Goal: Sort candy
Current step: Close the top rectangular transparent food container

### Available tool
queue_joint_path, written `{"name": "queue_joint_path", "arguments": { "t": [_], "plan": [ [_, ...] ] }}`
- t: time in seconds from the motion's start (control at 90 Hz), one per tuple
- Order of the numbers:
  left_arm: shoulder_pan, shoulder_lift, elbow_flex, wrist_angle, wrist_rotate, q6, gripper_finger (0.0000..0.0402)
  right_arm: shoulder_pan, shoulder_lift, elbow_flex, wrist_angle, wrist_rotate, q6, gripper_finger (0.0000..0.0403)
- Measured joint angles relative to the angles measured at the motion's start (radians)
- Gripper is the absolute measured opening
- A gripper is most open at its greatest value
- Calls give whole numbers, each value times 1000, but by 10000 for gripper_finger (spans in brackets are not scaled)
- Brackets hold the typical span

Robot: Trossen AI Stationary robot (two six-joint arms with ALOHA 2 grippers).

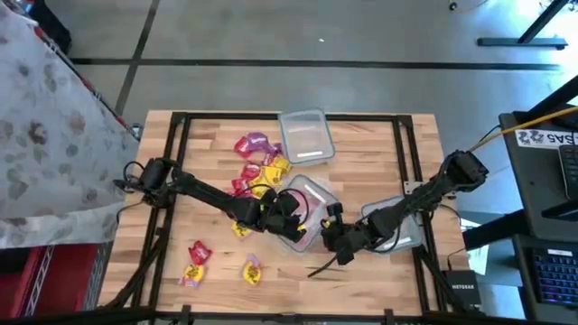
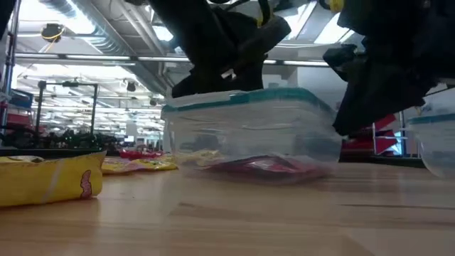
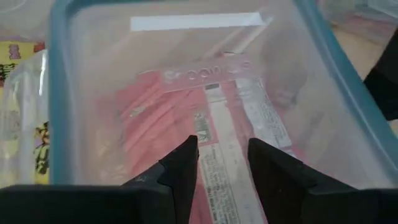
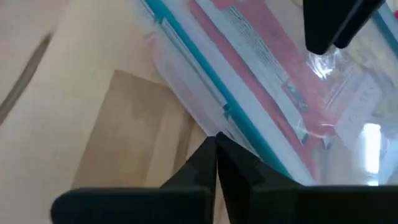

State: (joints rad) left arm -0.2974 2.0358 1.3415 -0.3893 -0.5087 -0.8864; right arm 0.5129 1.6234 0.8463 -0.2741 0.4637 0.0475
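red flat wrapped candy (image 3: 186, 118) lies inside the clear teal-rimmed plastic tub (image 1: 312, 209), under the empty, slightly parted left gripper (image 3: 222, 163); the closed right gripper (image 4: 216, 163) touches the tub's rim; light, slippery packets probably want an edge pinch.

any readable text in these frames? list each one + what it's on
"NETGEAR": on the black box by the table's near right corner, high view.
"SAS", partly cut off and uncertain: on the white label at the right edge.
Raised lettering in the clear tub: unreadable.
Print on the red candy packet: too blurred.
Print on the yellow candy packet: too blurred.
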Motion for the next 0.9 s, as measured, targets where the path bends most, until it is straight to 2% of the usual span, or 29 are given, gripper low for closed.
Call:
{"name": "queue_joint_path", "arguments": {
  "t": [0.133,0.356,0.467,0.522,0.622,0.722,0.9],
  "plan": [
    [-4,3,0,5,0,-3,129,21,-16,11,-29,2,-1,0],
    [-35,7,0,13,-42,2,129,80,-131,109,-293,113,30,0],
    [-48,8,-1,16,-44,2,129,23,-183,90,-404,269,62,0],
    [-55,8,-2,23,-45,2,129,-31,-191,70,-430,277,98,0],
    [-72,9,-2,53,-34,17,129,-133,-192,27,-434,193,132,0],
    [-83,11,-2,63,-35,24,129,-210,-179,-26,-367,85,132,0],
    [-94,11,-3,51,-50,26,129,-220,-176,-69,-241,-151,142,0]
  ]
}}
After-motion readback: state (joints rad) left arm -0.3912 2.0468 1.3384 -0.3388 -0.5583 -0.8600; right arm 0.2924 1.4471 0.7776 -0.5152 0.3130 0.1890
